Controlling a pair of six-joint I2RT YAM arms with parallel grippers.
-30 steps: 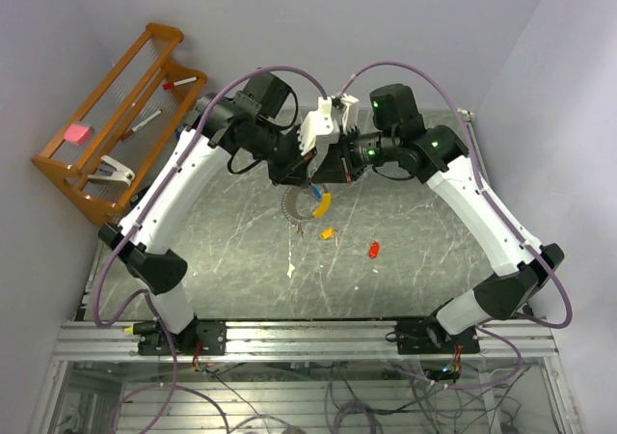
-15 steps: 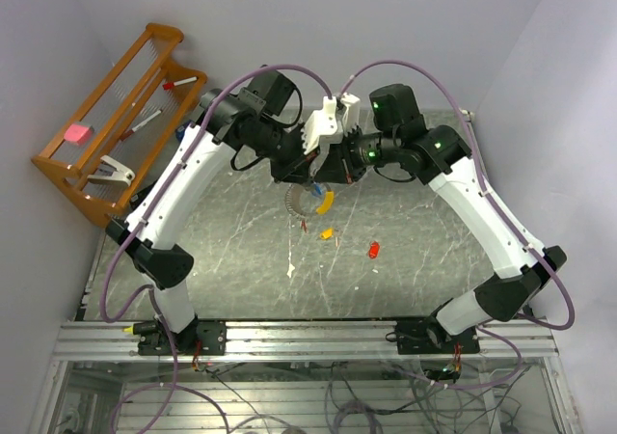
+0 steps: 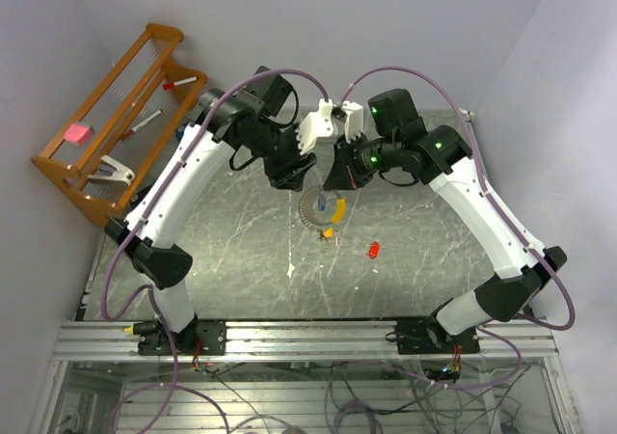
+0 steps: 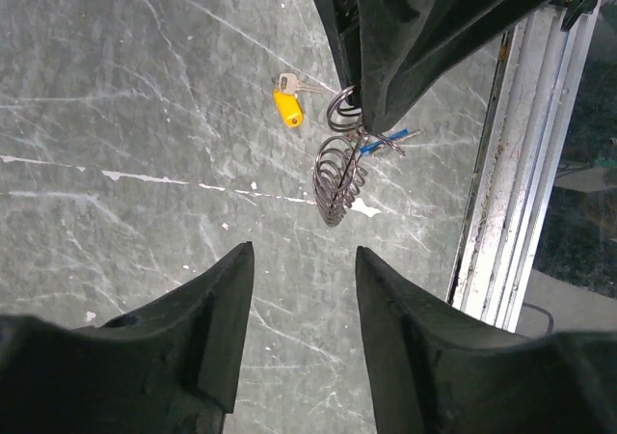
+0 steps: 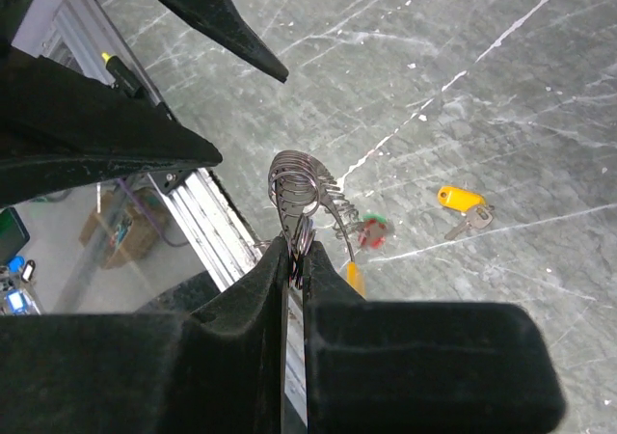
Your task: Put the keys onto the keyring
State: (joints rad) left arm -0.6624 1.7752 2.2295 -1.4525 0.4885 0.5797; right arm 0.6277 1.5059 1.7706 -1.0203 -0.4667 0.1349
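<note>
Grips the keyring [image 5: 299, 188] with the right hand [image 5: 294, 260], pinched tight on its wire coil and lifted over the grey marbled surface [image 3: 241, 251]. Shows a blue key [image 4: 381, 145] right at the coil; cannot tell whether threaded on. Hangs the left hand [image 4: 304, 256] close beside, parted about halfway, nothing between the fingers. Finds a yellow key [image 4: 286, 106] lying loose on the surface near the coil, and a red key [image 3: 373, 251] lying apart, nearer the right arm's base.
</note>
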